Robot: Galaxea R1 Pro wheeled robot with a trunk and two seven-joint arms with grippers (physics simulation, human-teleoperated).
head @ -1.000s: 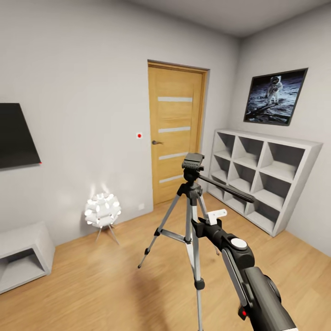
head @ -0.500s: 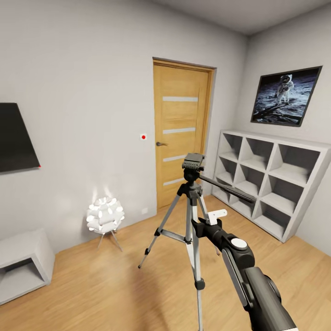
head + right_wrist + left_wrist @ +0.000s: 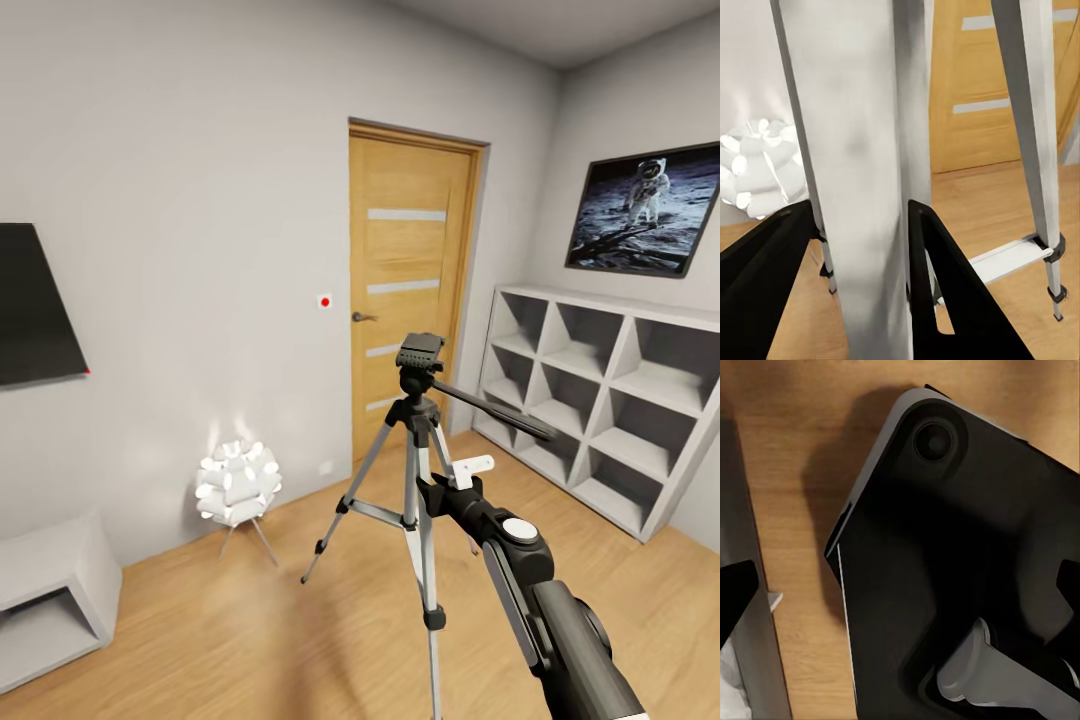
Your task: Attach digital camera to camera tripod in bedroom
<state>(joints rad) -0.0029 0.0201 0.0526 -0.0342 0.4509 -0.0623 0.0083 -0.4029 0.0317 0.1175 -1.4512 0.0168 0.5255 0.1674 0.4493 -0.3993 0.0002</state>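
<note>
Tripod: camera tripod stands before the wooden door, head bare.
Right gripper: jaws clamped on 1 silver leg.
Left jaws: cannot tell.
Progress: mounting undone.

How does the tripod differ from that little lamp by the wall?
The camera tripod stands tall, its black head just below the door handle in view; the floor lamp is short. The tripod has silver legs with black joints; the lamp is a glowing white ball on thin legs. The right tool straddles a tripod leg; the lamp stands untouched. Both rest on splayed legs.

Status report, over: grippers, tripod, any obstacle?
Right gripper shut on camera tripod leg. Left gripper state unclear. Tripod head bare, no obstacle near.
</note>
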